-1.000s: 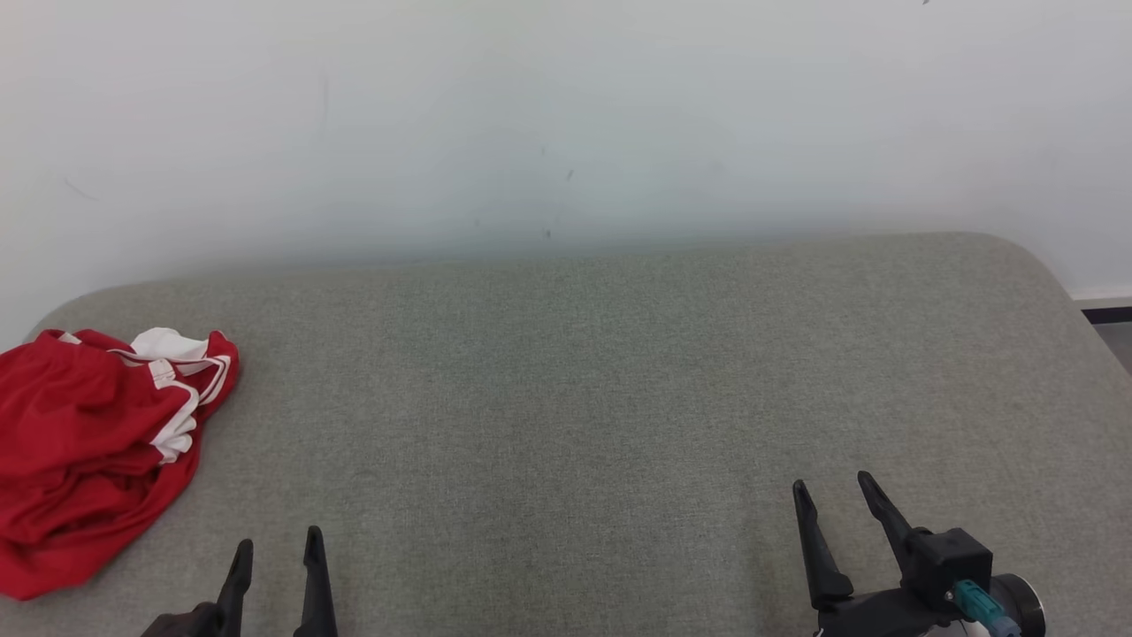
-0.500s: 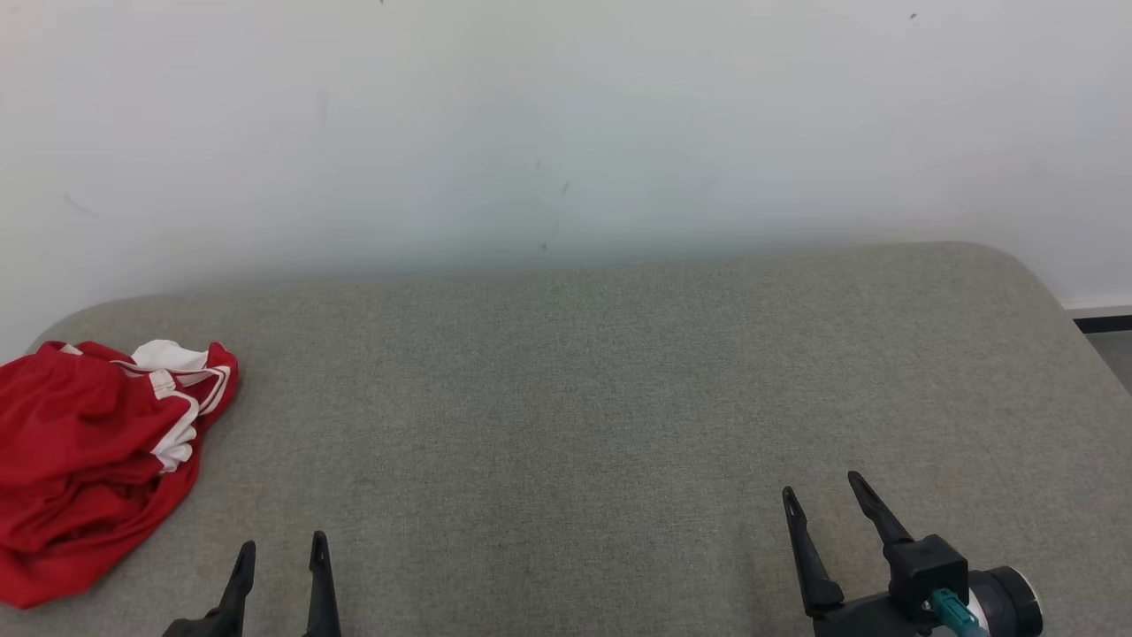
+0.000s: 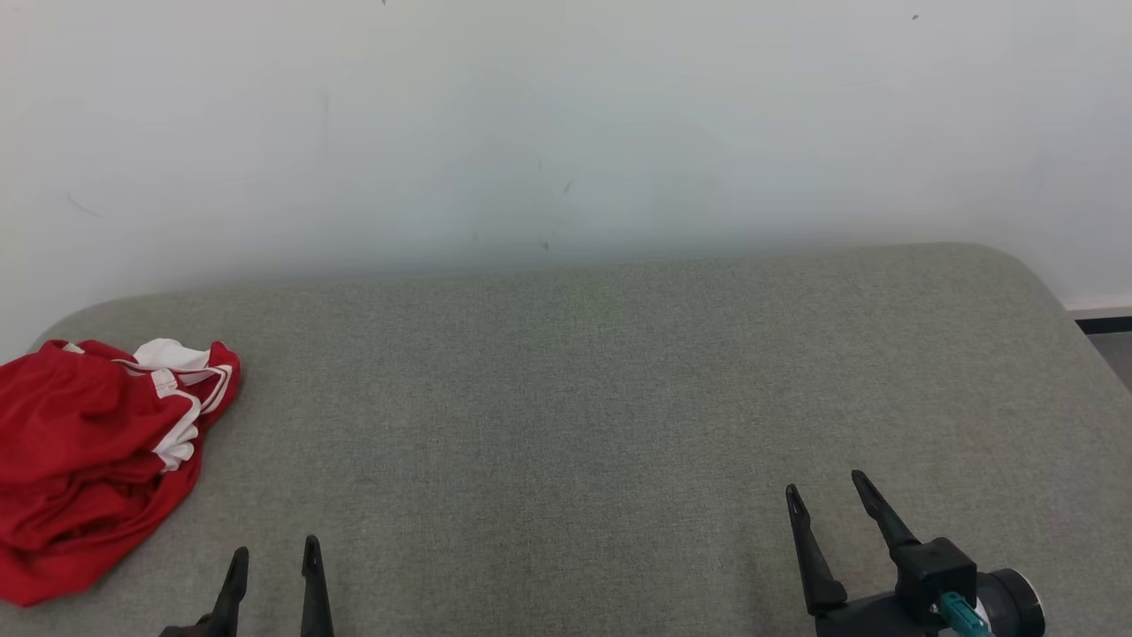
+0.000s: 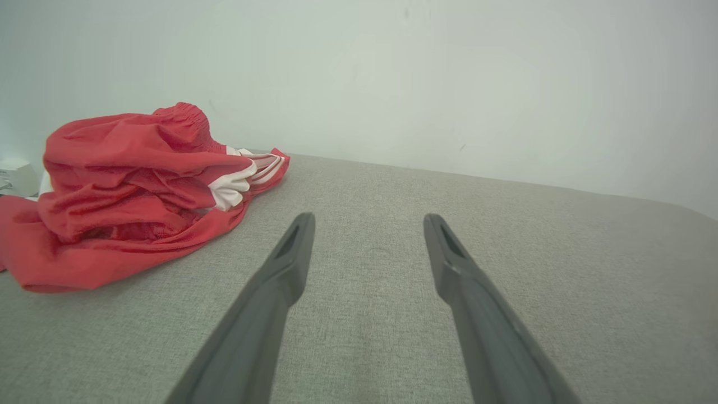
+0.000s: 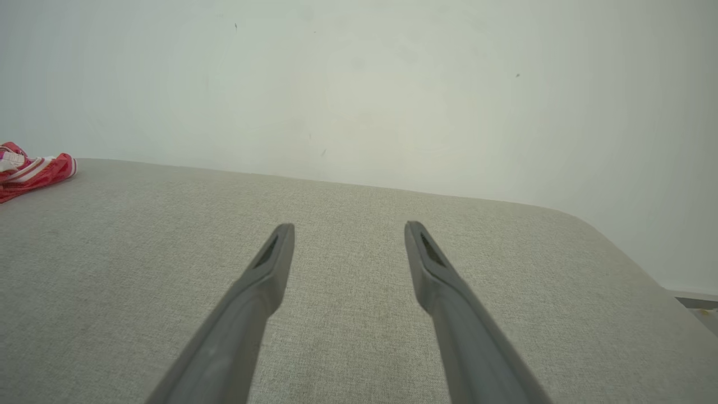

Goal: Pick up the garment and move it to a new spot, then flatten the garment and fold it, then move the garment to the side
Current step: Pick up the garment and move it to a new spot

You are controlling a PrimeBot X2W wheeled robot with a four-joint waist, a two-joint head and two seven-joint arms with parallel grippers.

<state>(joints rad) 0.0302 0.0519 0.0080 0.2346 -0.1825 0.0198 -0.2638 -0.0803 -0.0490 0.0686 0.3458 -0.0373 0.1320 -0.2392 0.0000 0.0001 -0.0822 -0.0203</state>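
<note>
Head view: a grey-green woven padded surface (image 3: pixel 575 398) with rounded corners covers the lower half of the scene, against a plain white wall (image 3: pixel 566 115). At nine o'clock, on the surface's left end, lies a crumpled red fabric garment with white stripes (image 3: pixel 97 460), bunched in loose folds. Its white trim sits at the one o'clock side of the heap.

At seven o'clock the left gripper (image 3: pixel 274 548) points two dark fingers toward twelve. They are spread wide with nothing between them, near the garment but apart from it. At five o'clock the right gripper (image 3: pixel 824 484) is also spread wide and empty. Its fingers lean toward eleven, well apart from the garment, and a teal connector (image 3: pixel 959 610) shows on its wrist.

Left wrist view: the garment is heaped at ten o'clock, beyond the parted fingers, with a gathered elastic band on top.

Right wrist view: a corner of the garment shows at nine o'clock, far across bare fabric.
</note>
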